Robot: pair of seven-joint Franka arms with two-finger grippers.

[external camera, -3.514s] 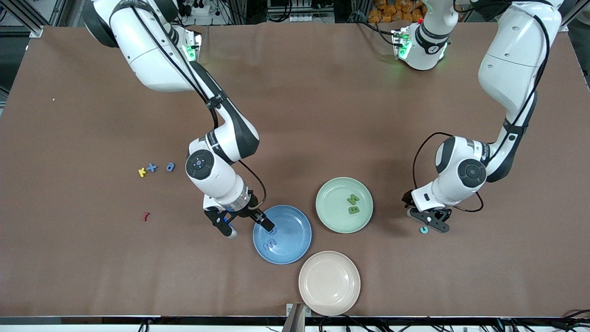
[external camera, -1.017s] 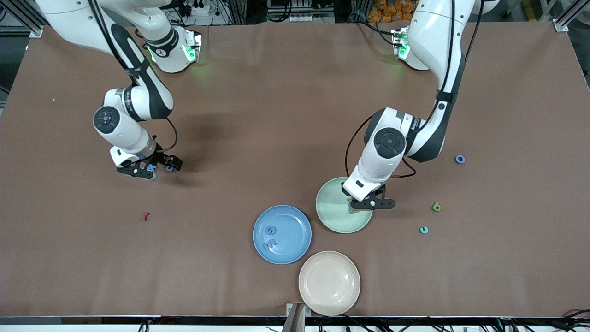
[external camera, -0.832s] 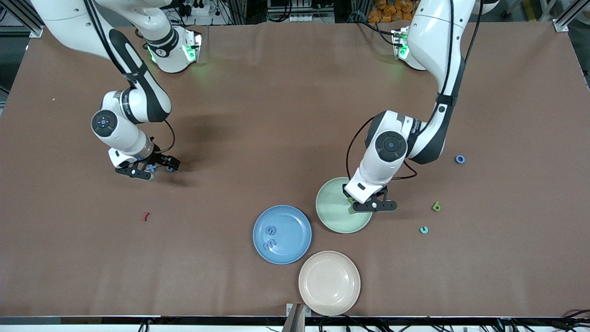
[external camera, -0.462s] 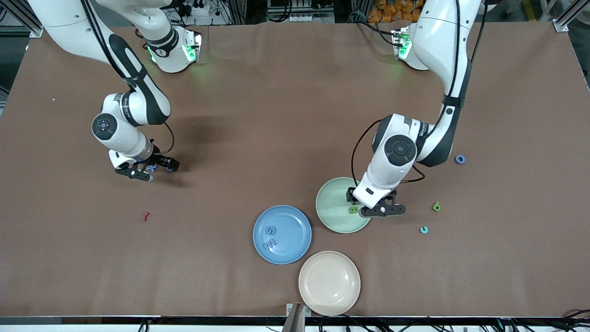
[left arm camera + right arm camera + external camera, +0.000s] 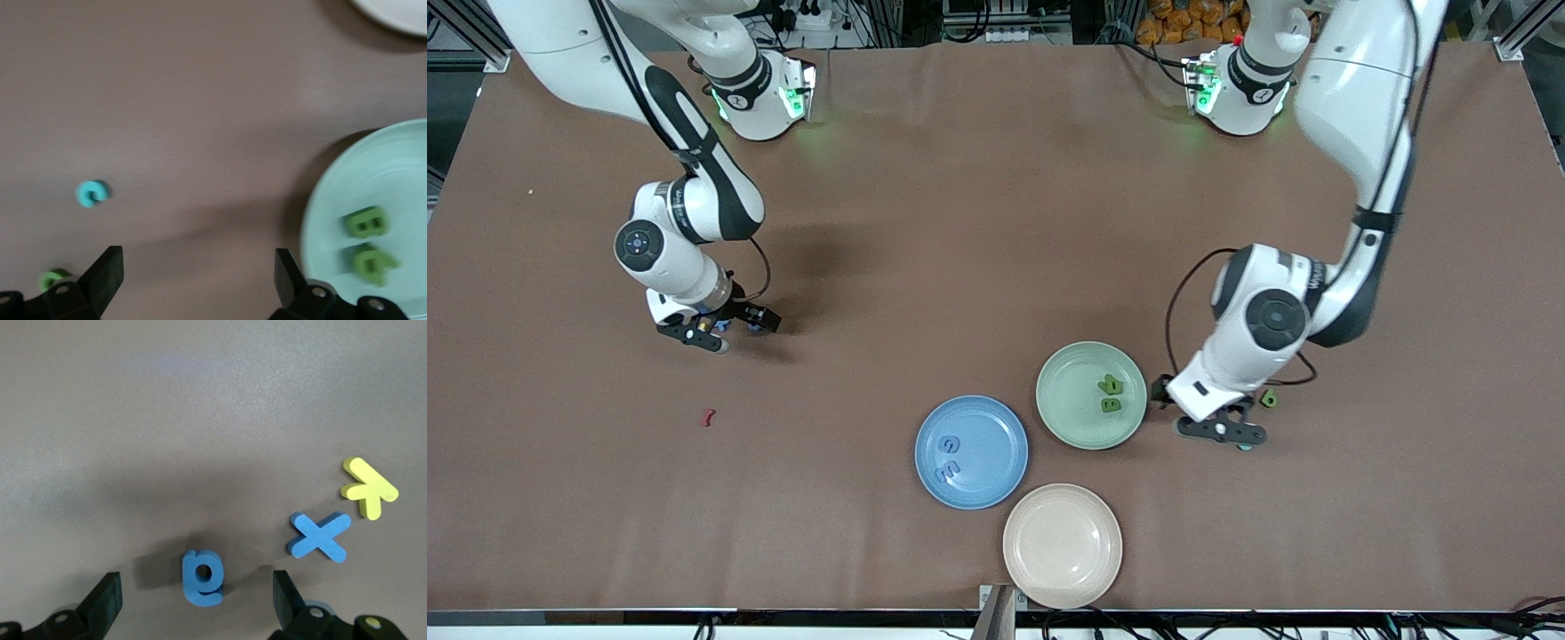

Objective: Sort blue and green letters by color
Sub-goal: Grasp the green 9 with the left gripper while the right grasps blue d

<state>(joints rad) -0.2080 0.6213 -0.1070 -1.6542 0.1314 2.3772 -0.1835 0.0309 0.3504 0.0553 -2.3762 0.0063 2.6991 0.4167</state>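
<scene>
The green plate (image 5: 1067,418) holds two green letters (image 5: 1110,394); the blue plate (image 5: 996,471), nearer the camera, holds two blue letters (image 5: 949,456). The left gripper (image 5: 1209,418), fingers spread and empty, hangs just beside the green plate. The right gripper (image 5: 720,331), spread, straddles a blue letter "a" (image 5: 203,577) near the blue "x" (image 5: 320,537).

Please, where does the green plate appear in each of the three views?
Front view: the green plate lies between the blue plate and the open left gripper.
Left wrist view: at the picture's edge, partly cut off.
Right wrist view: not in it.
Shared landmark: the two green letters on the plate.
</scene>
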